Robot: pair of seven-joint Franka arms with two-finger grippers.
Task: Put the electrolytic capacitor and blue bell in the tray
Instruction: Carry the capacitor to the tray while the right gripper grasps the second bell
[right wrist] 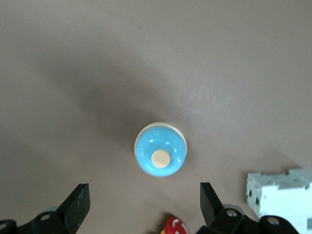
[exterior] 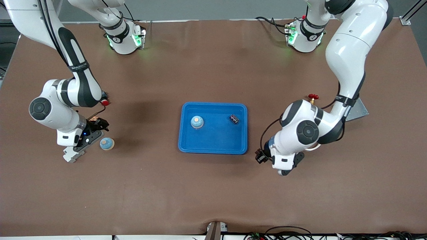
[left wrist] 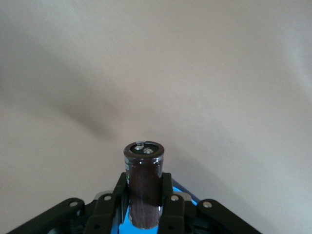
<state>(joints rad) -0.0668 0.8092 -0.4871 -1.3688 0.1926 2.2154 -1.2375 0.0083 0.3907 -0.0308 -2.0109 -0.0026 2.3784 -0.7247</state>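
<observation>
Tray (exterior: 213, 146) already held a bell (exterior: 197, 122) and capacitor (exterior: 234, 119), while the left gripper (left wrist: 145, 207) clenched another capacitor (left wrist: 144, 187) and the right gripper (right wrist: 144, 204) hung spread over a second bell (right wrist: 160, 148).

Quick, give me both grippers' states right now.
Left gripper: closed on a capacitor.
Right gripper: open, empty, over a blue bell.

A robotics lab — two white arms (exterior: 347, 50) bolted to a brown-covered table (exterior: 213, 186), cables trailing.
</observation>
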